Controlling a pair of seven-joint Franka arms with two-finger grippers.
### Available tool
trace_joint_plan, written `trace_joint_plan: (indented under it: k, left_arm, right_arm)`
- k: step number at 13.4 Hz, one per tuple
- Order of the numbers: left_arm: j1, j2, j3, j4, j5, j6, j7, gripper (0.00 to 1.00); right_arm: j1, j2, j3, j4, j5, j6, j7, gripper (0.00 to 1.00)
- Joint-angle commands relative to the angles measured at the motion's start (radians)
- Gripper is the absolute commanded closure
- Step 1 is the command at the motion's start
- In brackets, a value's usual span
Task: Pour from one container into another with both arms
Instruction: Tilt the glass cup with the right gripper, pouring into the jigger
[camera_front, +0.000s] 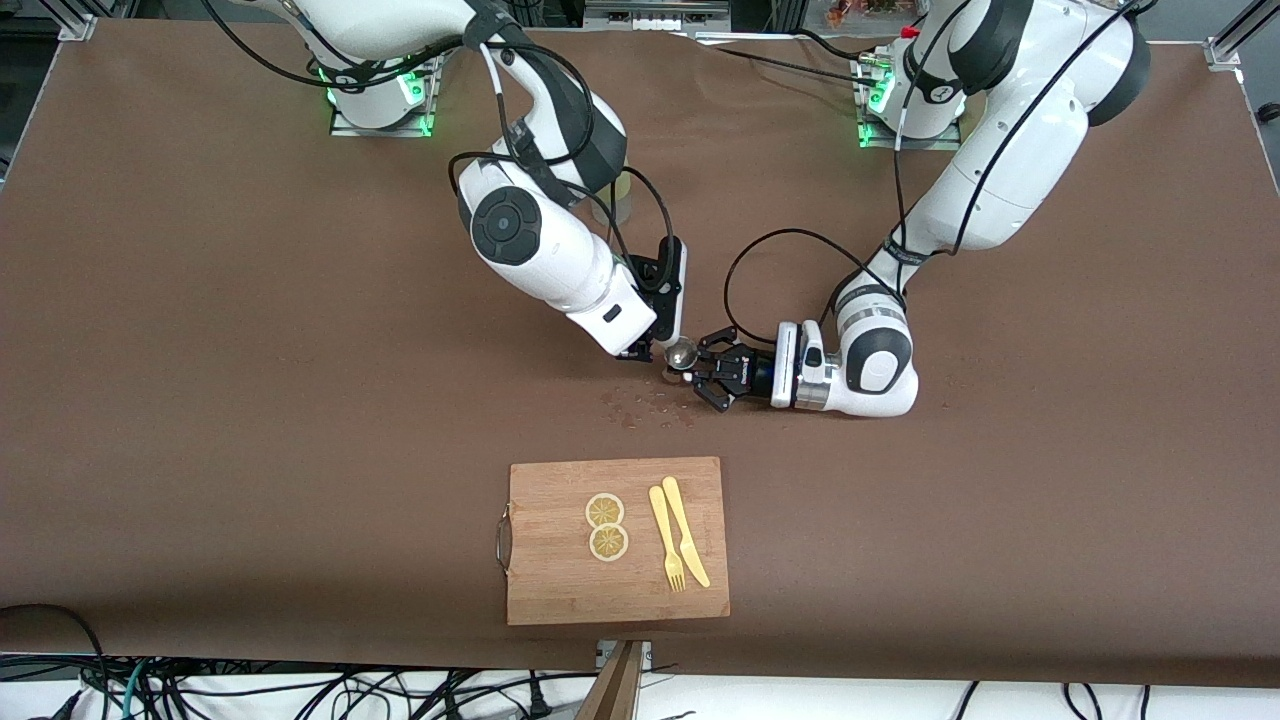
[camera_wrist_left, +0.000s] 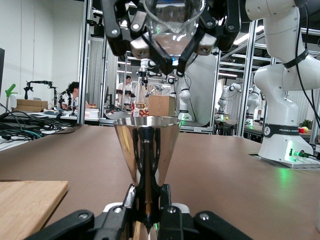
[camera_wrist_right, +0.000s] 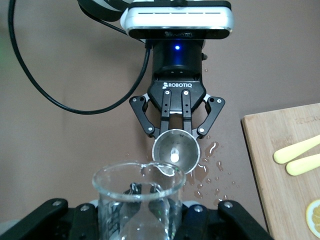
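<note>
From the front, the right arm hides its own fingers and most of the glass beaker (camera_wrist_right: 137, 200). The right gripper (camera_wrist_right: 137, 220), clamped on the beaker, tips it over a steel measuring cup (camera_front: 681, 355) held upright by the left gripper (camera_front: 708, 378), fingers closed, above droplets (camera_front: 650, 408) mid-counter (camera_front: 250, 350)

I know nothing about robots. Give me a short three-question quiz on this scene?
1. True or false: the left tool holds a metal cup standing upright on the table.
2. What does the right tool hold over it? A) fork B) glass beaker C) lemon slice
3. What lies spilled on the brown table below the cup?

Key: 1 false; 2 B; 3 water droplets.
</note>
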Motion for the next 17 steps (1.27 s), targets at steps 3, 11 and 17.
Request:
trace_joint_plan:
  k: [3, 11, 17]
  left_arm:
    - [-0.002, -0.043, -0.028, -0.057, -0.054, 0.043, 0.123, 1.00]
    - [-0.002, -0.044, -0.045, -0.056, -0.066, 0.062, 0.123, 1.00]
    - [-0.002, -0.044, -0.045, -0.057, -0.066, 0.062, 0.123, 1.00]
  right_arm:
    - [0.013, -0.016, -0.006, 0.001, -0.068, -0.017, 0.025, 1.00]
    - [0.028, -0.016, -0.006, 0.001, -0.134, -0.040, 0.042, 1.00]
    - [0.033, -0.016, -0.006, 0.001, -0.157, -0.045, 0.047, 1.00]
